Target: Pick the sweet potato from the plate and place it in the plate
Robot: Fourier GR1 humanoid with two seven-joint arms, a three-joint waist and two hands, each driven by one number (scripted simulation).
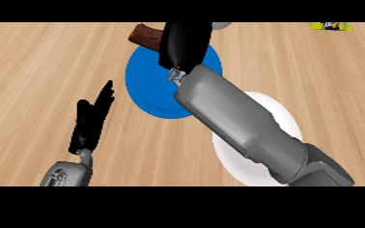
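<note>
The right hand reaches over the blue plate; the sweet potato pokes out left of it, whether grasped I cannot tell. Left hand rests open.

Sweet potato at far plate's far edge.

Right hand curled on reddish-brown sweet potato over round blue plate; round white plate beside; left hand open.
</note>
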